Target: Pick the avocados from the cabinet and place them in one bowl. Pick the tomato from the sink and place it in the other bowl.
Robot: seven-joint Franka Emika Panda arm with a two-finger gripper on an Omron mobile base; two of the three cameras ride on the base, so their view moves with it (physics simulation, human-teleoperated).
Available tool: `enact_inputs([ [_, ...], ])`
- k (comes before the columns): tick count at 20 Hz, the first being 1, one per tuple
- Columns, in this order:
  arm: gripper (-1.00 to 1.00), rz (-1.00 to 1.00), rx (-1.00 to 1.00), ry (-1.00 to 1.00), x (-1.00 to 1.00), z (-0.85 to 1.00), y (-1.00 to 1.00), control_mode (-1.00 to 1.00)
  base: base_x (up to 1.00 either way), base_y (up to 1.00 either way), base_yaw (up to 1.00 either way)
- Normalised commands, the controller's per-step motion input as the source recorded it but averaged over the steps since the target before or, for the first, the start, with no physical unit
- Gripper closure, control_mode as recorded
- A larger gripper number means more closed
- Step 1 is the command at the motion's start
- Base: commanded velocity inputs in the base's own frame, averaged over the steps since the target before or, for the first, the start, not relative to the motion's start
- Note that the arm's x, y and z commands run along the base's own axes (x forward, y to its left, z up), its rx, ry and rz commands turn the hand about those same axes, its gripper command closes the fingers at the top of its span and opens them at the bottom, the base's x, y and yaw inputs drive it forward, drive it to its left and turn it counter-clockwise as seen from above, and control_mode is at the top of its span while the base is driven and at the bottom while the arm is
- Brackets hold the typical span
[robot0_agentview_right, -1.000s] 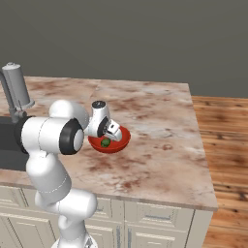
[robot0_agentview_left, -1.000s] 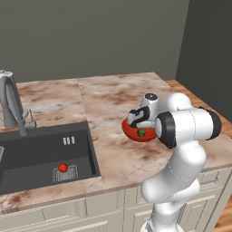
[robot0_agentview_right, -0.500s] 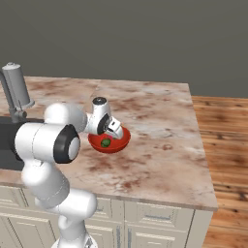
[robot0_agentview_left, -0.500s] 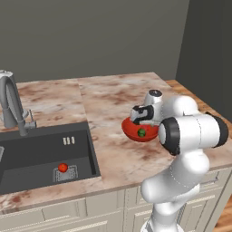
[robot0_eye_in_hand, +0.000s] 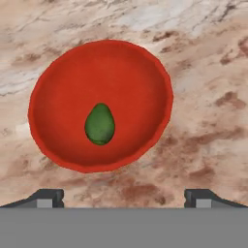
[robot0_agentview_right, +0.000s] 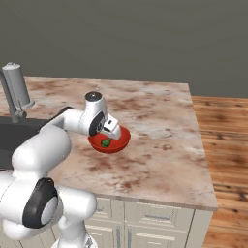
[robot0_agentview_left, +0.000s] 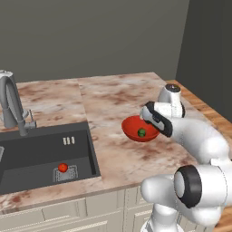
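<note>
Lifting clear now, the gripper (robot0_eye_in_hand: 124, 196) hangs spread wide and empty over the red bowl (robot0_eye_in_hand: 58, 77); the avocado (robot0_eye_in_hand: 100, 124) inside looks smooth, slippery — pinch its broad middle.

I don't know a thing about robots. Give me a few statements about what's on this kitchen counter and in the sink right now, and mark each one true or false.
1. One avocado lies inside the red bowl. True.
2. The gripper is clamped on the avocado. False: its two fingertips stand wide apart above the bowl, with nothing between them.
3. The tomato sits in the sink. True.
4. The red bowl stands inside the sink. False: it stands on the marble counter, to the right of the sink.
5. The red bowl holds two avocados. False: just one is in it.
</note>
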Motion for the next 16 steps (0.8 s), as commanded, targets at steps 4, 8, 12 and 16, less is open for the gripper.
enact_inputs([
  [4,-1.0,0.14,0.0,0.0,-1.0,0.98,-0.09,-1.0,0.0,0.0,0.0],
  [8,-1.0,0.17,-0.04,0.12,-1.0,0.82,0.0,-1.0,0.0,0.0,0.0],
  [12,-1.0,0.12,-0.16,0.17,-1.0,0.54,0.0,-1.0,0.0,0.0,0.0],
  [16,-1.0,0.03,-0.18,0.25,-0.77,0.47,0.01,-1.0,0.0,0.0,0.0],
])
